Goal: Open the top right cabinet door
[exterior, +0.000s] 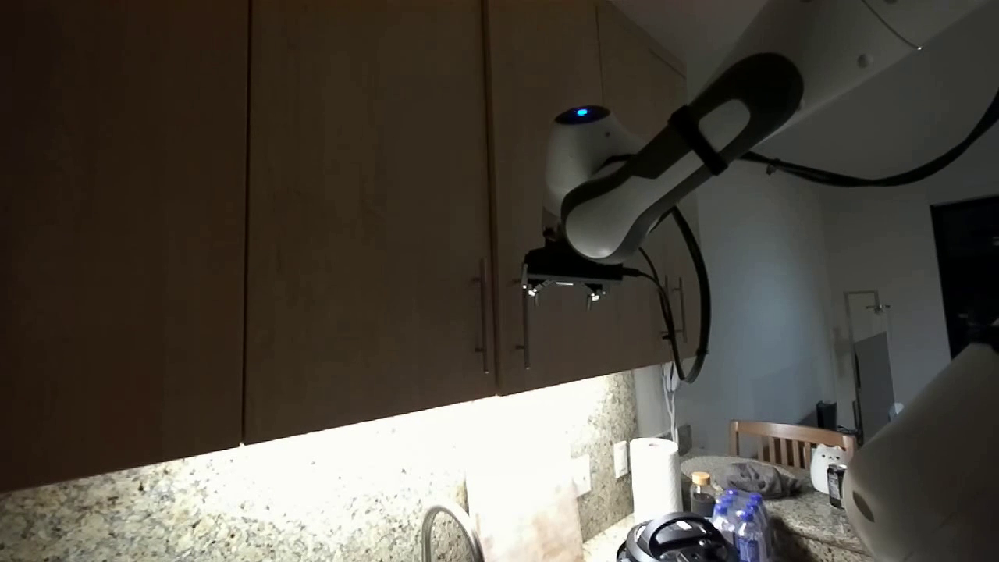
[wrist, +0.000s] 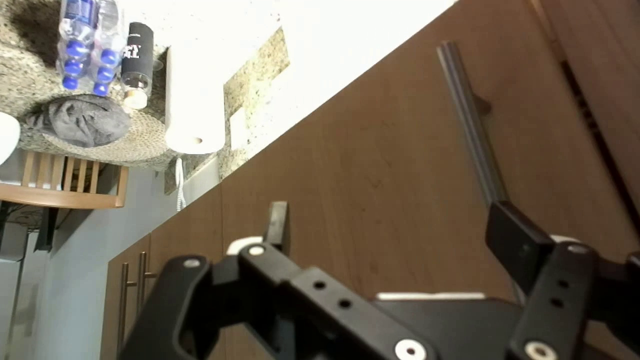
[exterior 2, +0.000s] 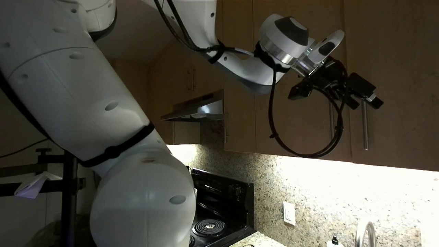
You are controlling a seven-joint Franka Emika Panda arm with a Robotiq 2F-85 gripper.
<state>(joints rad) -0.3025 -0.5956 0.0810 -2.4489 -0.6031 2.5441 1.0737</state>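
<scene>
I hold the jaws of my black gripper (wrist: 392,225) wide apart before the tall, flat brown wood door (wrist: 375,170), mid-frame in the wrist view, presumably to take its slim metal handle (wrist: 471,122), upper right.

It is dim where I stand | bright light (exterior: 367,437) flooding a speckled stone backsplash (exterior: 86,515) | black coil-burner stove (exterior 2: 224,206), metal range hood (exterior 2: 205,109) higher up | pale, shadowed wall (exterior: 757,328) | slatted wooden chair (exterior: 788,432) beside a speckled counter (exterior: 812,515)
</scene>
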